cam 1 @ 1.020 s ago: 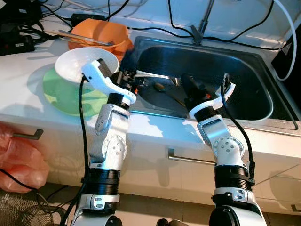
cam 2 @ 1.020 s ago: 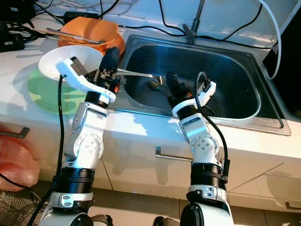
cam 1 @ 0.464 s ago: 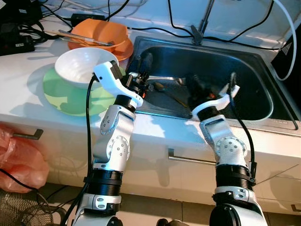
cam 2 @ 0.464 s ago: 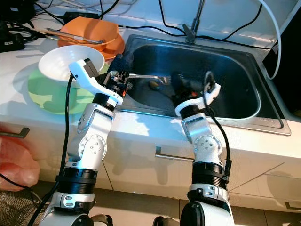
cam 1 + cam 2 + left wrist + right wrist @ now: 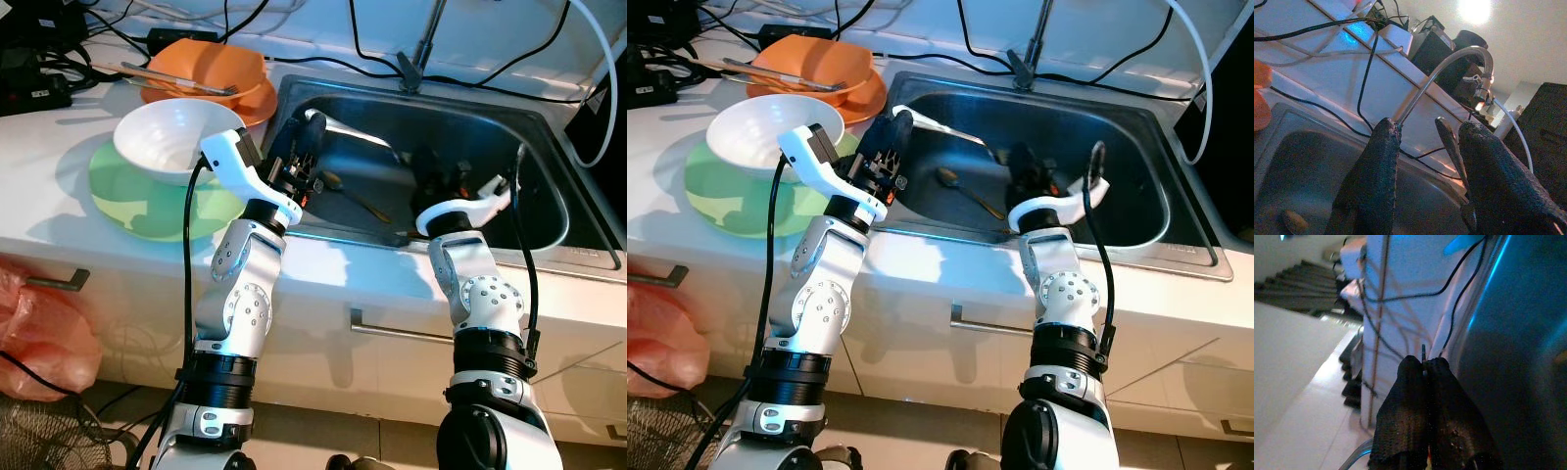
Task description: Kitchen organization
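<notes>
Here, a metal ladle (image 5: 353, 137) is held over the steel sink (image 5: 549, 230) by the left gripper (image 5: 299, 157), fingers closed on its handle. The right gripper (image 5: 441, 181) is seen inside the sink, fingers pressed shut on something thin. The left gripper is best kept open and moved slowly clear of the ladle.

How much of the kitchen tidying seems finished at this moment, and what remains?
Looks done: the white bowl sits on the round green plate, and the orange bowl rests on the counter. In hand: the left gripper holds a long silver utensil over the steel sink; the right gripper is shut on something thin. Left: a spoon lies in the sink.
</notes>
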### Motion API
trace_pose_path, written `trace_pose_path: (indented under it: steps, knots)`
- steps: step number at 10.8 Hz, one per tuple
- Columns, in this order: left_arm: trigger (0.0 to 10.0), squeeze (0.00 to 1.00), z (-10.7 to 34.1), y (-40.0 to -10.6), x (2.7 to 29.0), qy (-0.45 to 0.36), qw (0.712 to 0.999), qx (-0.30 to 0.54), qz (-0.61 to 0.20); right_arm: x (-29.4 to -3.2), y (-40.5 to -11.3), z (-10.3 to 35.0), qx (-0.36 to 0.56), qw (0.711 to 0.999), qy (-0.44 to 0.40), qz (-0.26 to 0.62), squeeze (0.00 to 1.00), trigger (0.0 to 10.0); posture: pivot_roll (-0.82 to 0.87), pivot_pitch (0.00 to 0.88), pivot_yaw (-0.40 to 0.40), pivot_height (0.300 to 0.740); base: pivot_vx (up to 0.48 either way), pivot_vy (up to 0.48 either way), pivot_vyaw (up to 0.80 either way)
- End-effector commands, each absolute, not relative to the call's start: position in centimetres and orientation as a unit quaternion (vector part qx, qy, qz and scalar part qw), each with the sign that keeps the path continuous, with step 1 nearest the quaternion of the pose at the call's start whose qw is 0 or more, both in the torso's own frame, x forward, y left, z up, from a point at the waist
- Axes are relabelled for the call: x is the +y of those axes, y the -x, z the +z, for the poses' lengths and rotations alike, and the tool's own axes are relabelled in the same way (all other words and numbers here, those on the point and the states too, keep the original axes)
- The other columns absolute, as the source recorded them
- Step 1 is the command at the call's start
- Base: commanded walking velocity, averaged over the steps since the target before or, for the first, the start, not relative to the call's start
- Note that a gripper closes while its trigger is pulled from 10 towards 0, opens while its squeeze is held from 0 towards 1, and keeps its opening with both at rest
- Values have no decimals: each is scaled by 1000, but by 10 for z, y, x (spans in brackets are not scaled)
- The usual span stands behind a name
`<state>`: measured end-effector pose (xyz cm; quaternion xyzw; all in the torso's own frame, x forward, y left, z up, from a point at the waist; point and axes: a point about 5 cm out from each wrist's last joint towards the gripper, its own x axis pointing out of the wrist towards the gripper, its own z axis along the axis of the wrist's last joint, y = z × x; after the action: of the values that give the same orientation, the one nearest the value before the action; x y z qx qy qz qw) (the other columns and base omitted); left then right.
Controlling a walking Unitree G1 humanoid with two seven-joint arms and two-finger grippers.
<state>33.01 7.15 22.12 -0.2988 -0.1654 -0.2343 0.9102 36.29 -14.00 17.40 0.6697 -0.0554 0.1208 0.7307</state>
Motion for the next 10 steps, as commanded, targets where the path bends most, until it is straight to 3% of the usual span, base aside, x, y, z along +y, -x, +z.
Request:
trace_pose_path:
  steps: [1,3,4,8,9,10]
  knots:
    - [10000,0,222,-327,63,308,904,-163,-248,-139,-369,180,-63,729,-675,96,0,0,125,88,-83,740,0,0,0]
    - [10000,0,222,-326,63,304,905,-164,-249,-151,-374,173,-59,760,-647,36,0,0,127,87,-83,740,0,0,0]
    - [10000,0,221,-325,63,301,906,-163,-249,-159,-375,168,-57,787,-615,-6,0,10000,127,85,-83,740,0,0,0]
    - [10000,0,220,-325,63,297,907,-162,-250,-165,-375,165,-55,806,-588,-37,0,10000,129,84,-84,740,0,0,0]
    - [10000,0,218,-323,61,286,910,-161,-253,-165,-376,178,-82,891,-444,-42,0,10000,128,76,-83,740,0,0,0]
    - [10000,0,218,-323,61,283,911,-162,-254,-162,-376,180,-91,902,-420,-39,0,10000,129,74,-83,740,0,0,0]
